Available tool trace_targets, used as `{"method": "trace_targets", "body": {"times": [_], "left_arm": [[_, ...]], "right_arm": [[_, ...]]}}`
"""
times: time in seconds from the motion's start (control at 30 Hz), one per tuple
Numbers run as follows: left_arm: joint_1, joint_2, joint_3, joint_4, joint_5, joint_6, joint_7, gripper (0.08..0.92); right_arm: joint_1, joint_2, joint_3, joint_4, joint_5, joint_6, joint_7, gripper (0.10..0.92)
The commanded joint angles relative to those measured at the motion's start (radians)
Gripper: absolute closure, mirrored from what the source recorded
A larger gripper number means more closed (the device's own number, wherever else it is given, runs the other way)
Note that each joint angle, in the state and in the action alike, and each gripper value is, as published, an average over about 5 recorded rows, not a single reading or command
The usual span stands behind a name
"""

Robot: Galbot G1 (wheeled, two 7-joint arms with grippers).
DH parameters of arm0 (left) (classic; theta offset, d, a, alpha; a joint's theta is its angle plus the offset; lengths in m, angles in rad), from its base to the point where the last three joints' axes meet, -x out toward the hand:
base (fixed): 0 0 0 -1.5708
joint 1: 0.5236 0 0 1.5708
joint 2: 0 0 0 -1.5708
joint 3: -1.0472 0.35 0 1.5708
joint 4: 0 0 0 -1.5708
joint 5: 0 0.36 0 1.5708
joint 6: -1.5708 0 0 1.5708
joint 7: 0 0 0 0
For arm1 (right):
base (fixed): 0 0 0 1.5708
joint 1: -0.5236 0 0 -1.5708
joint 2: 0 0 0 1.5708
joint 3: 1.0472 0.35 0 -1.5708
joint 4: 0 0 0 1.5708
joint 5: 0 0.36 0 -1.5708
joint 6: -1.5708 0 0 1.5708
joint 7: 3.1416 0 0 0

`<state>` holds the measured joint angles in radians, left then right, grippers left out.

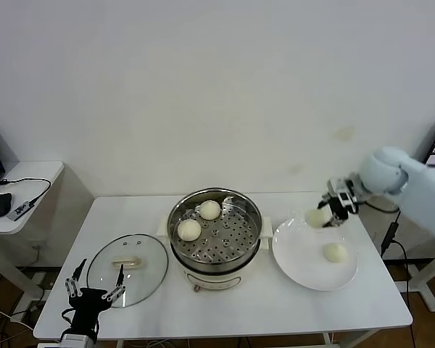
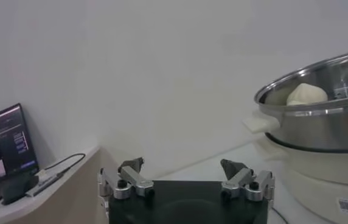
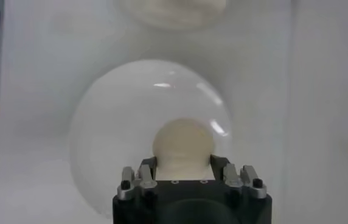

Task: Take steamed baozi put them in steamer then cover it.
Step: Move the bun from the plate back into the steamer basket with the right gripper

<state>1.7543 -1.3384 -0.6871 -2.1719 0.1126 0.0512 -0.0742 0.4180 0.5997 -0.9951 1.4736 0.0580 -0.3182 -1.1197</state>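
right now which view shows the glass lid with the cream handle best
The head view: the round clear glass lid with the cream handle lies flat on the white table, whole, left of the steel steamer. Neither wrist view shows the lid.

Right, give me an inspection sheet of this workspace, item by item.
Surface: white table bearing all the job's things.
Steamer: steel steamer mid-table, lid off, two baozi on its perforated tray.
Plate: white plate to the steamer's right, one baozi lying on it.
Cover: glass cover flat on the table left of the steamer.
Clutter: nothing seen.
Right tool: shut on a fourth baozi, held above the plate's far edge.
Left tool: open, idle at the table's front left by the cover.
Cables: one on the side desk, more at far right.
Surroundings: white wall, monitors at both edges.
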Motion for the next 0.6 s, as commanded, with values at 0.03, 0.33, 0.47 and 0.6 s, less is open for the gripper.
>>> {"method": "trace_targets", "body": {"times": [0.03, 0.33, 0.47, 0.6], "left_arm": [[0.000, 0.001, -0.002, -0.003, -0.001, 0.002, 0.001, 0.177], [0.009, -0.004, -0.011, -0.001, -0.003, 0.000, 0.000, 0.177], [0.015, -0.008, -0.022, -0.001, -0.005, -0.001, -0.001, 0.177], [0.020, -0.014, -0.032, -0.001, -0.006, -0.003, -0.002, 0.177]], "right_arm": [[0.276, 0.149, -0.132, 0.003, 0.118, -0.007, 0.004, 0.457], [0.246, 0.326, -0.193, 0.054, 0.189, -0.022, 0.082, 0.457], [0.192, 0.378, -0.214, 0.069, 0.205, 0.025, 0.115, 0.457], [0.141, 0.433, -0.226, 0.061, 0.186, 0.081, 0.146, 0.457]]}}
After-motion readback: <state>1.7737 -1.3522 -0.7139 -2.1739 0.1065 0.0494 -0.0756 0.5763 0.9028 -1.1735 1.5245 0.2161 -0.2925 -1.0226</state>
